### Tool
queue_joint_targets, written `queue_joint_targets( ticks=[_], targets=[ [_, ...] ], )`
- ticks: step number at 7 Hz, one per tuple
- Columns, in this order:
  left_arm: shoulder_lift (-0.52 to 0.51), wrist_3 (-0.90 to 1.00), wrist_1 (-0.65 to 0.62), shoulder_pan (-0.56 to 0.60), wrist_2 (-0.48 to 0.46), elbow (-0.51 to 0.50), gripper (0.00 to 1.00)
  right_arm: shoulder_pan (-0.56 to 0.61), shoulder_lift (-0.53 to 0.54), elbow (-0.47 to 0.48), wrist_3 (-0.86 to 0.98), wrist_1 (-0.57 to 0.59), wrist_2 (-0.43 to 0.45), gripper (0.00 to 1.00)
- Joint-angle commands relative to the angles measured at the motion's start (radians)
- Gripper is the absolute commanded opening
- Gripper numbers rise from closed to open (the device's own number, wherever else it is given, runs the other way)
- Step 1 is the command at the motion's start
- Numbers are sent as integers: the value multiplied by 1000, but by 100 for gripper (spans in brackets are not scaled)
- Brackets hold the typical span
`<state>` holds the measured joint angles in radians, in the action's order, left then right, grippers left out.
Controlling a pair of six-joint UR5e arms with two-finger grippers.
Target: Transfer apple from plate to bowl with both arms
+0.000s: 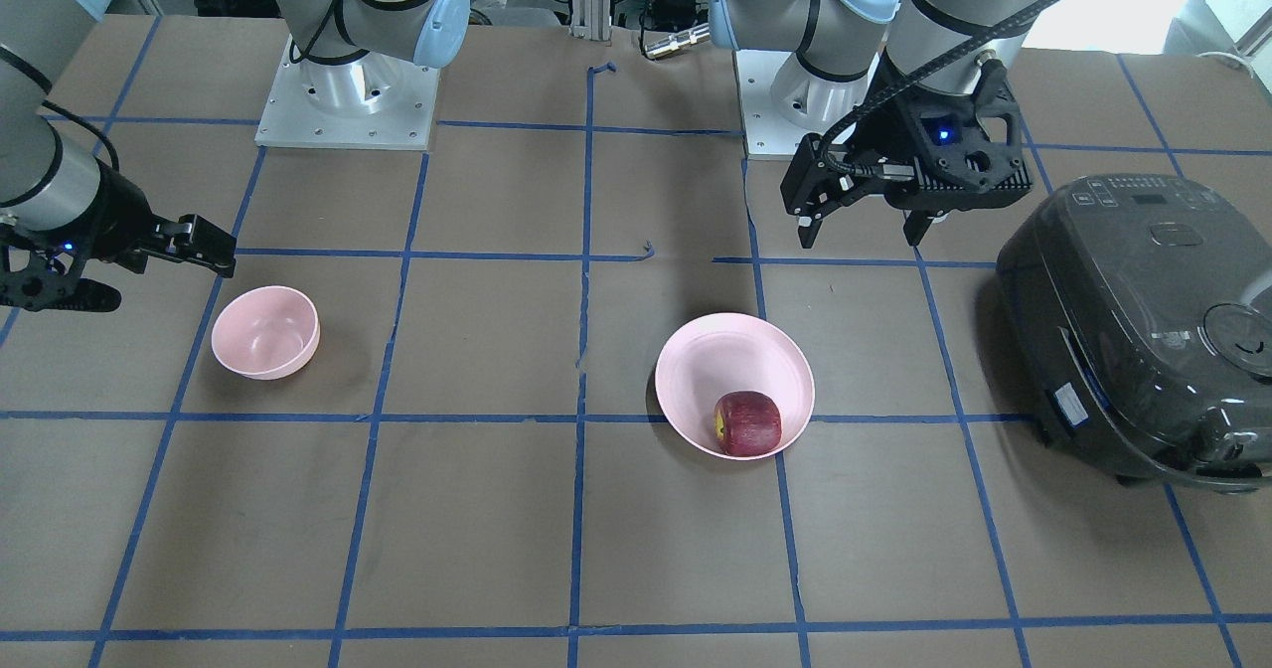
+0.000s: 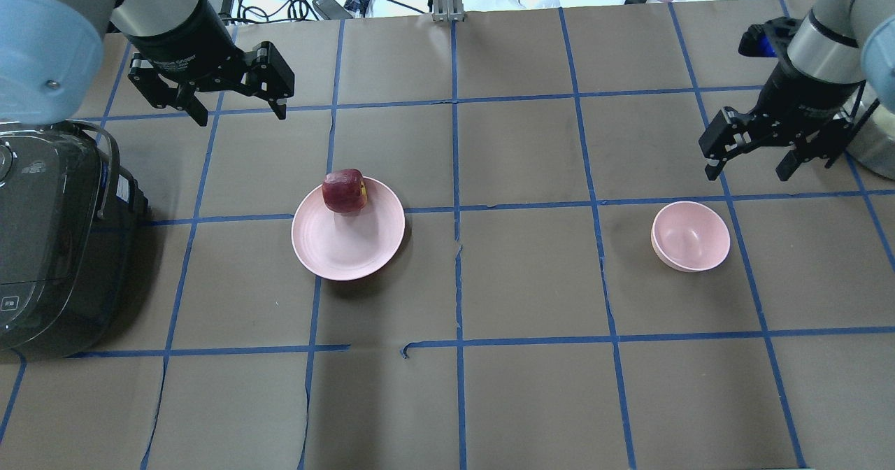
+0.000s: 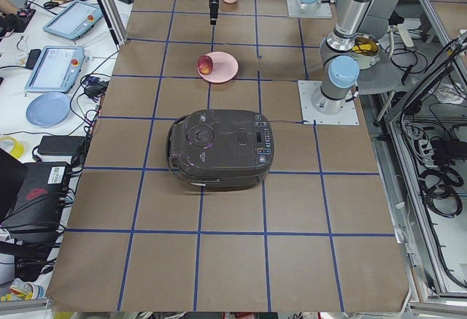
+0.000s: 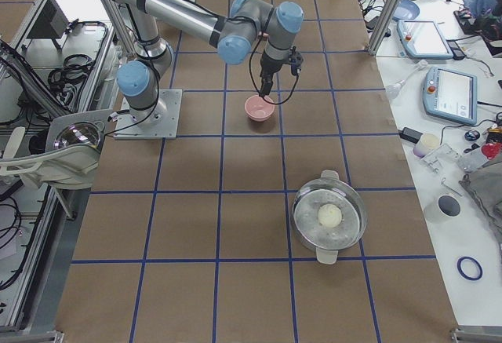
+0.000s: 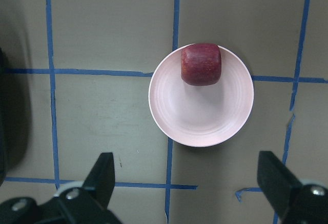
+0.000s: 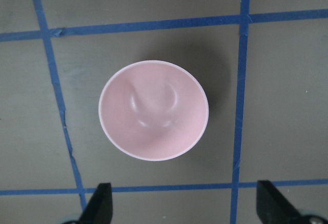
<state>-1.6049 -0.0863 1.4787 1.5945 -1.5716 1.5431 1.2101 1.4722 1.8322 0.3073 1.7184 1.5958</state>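
The dark red apple (image 1: pixel 748 423) lies at the edge of the wide pink plate (image 1: pixel 715 360), on the side away from the robot; it also shows in the overhead view (image 2: pixel 344 190) and in the left wrist view (image 5: pixel 201 64). The plate (image 2: pixel 349 246) sits left of the table's centre. The small deep pink bowl (image 2: pixel 690 236) stands empty on the right, seen from above in the right wrist view (image 6: pixel 154 109). My left gripper (image 2: pixel 239 110) hangs open and empty above the table, beyond and left of the plate. My right gripper (image 2: pixel 747 169) hangs open and empty above and just beyond the bowl.
A large dark rice cooker (image 2: pixel 42 232) stands at the table's left end, close to the left arm. A steel pot with a glass lid (image 4: pixel 329 217) stands at the right end. Blue tape lines grid the brown table.
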Motion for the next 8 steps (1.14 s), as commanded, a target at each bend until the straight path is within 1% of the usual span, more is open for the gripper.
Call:
queue_joint_targets(
  ticks=[1, 2, 3, 4, 5, 6, 7, 8],
  targets=[
    [-35, -3, -30, 2, 10, 31, 100, -93, -48, 140, 142, 171, 0, 100],
    [-62, -4, -111, 5, 10, 76, 100, -128, -91, 171, 154, 220, -7, 100],
    [-87, -4, -226, 5, 10, 141, 100, -133, -136, 168, 151, 252, -7, 100],
    [-133, -4, -348, 7, 13, 207, 100, -133, -168, 170, 145, 292, -5, 100],
    [-171, -6, -453, 15, 12, 262, 100, -132, -191, 167, 139, 293, -13, 98],
    [-200, -6, -497, 28, 10, 285, 100, -132, -191, 167, 127, 290, -16, 95],
    [-226, -6, -511, 35, 8, 285, 100, -126, -187, 167, 128, 280, -16, 95],
    [-262, -6, -540, 35, 7, 290, 100, -122, -184, 167, 128, 270, -17, 86]
  ],
)
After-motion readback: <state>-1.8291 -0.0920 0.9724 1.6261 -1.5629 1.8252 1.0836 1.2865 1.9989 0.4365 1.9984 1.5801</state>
